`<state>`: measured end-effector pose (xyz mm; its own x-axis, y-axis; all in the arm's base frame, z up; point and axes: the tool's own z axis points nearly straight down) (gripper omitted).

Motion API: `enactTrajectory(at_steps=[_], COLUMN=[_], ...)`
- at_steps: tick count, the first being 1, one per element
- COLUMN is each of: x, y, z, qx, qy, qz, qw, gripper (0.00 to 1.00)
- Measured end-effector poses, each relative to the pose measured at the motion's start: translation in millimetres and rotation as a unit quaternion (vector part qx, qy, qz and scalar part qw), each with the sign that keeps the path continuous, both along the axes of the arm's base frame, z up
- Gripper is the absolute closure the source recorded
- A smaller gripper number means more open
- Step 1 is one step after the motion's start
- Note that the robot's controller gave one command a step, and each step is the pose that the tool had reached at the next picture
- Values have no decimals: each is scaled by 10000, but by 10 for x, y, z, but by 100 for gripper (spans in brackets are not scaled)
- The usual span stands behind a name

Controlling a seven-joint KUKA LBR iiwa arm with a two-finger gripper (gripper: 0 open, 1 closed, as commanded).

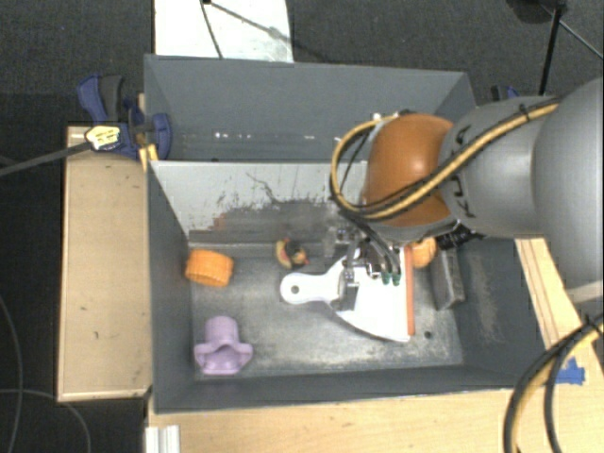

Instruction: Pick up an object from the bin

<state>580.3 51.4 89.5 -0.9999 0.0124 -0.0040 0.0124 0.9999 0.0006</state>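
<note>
My gripper [364, 260] hangs low in the middle right of the bin, under the arm's orange cover. It is right above a white flat tool [310, 289] with a holed handle pointing left and a broad blade edged in orange. Whether the gripper touches the tool I cannot make out. A small orange and black thing [288, 251] lies just left of the gripper near the back wall. An orange ball [422, 251] peeks out to the gripper's right.
An orange cylinder [209, 268] lies at the left side of the bin and a lilac plastic piece [223, 345] in the front left corner. A grey block [446, 279] rests by the right wall. The arm covers the bin's back right.
</note>
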Motion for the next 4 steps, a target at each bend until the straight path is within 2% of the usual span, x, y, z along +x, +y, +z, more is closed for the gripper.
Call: enactTrajectory(at_steps=[1, 2, 3, 4], x=[3, 3, -114, -114], y=[31, 31, 220, 219], z=[-188, -188, 463, 463], qx=[-1, -1, 0, 0], qy=[18, 18, -19, -19], qz=[101, 100, 1626, 1622], qw=[9999, 9999, 9867, 9868], gripper=[100, 100, 100, 100])
